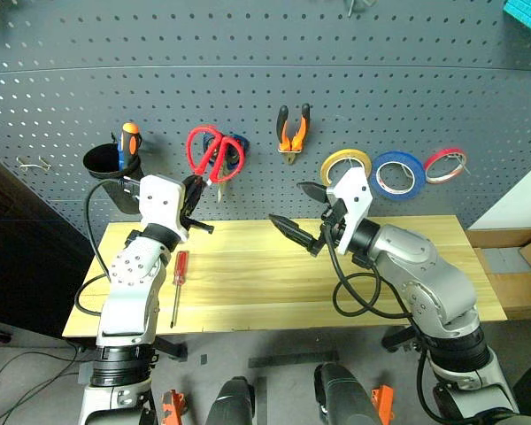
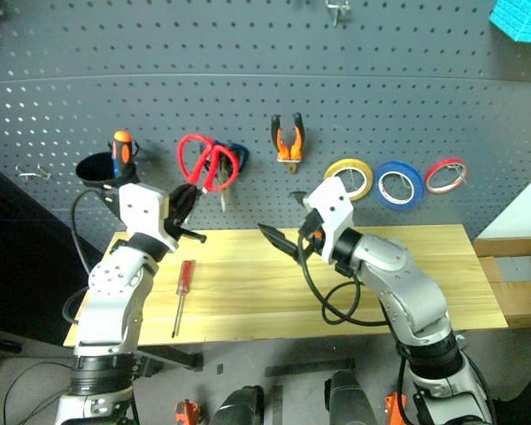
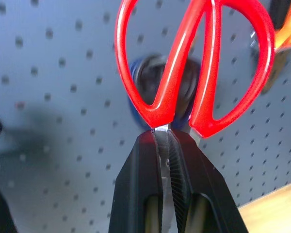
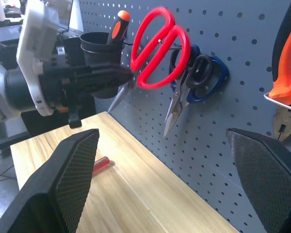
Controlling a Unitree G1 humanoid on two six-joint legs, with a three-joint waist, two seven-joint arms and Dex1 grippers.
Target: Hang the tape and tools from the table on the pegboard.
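My left gripper (image 1: 195, 188) is shut on the blades of the red-handled scissors (image 1: 211, 150). It holds them handles-up against the dark pegboard (image 1: 248, 71), right in front of the hanging blue-handled scissors (image 4: 199, 77). The left wrist view shows the red handles (image 3: 194, 73) rising from the closed fingertips. My right gripper (image 1: 294, 210) hovers open over the middle of the wooden table (image 1: 265, 283), holding nothing. A slim red-handled screwdriver (image 1: 178, 283) lies on the table's left part. Orange-and-black pliers (image 1: 293, 131) and the blue tape (image 1: 399, 173) hang on the board.
A yellow tape roll (image 1: 345, 165) and a red tape roll (image 1: 445, 164) hang either side of the blue one. A black cup (image 1: 104, 161) holding an orange-and-black screwdriver (image 1: 129, 140) is mounted on the board at the left. Cardboard boxes (image 1: 513, 266) stand right of the table.
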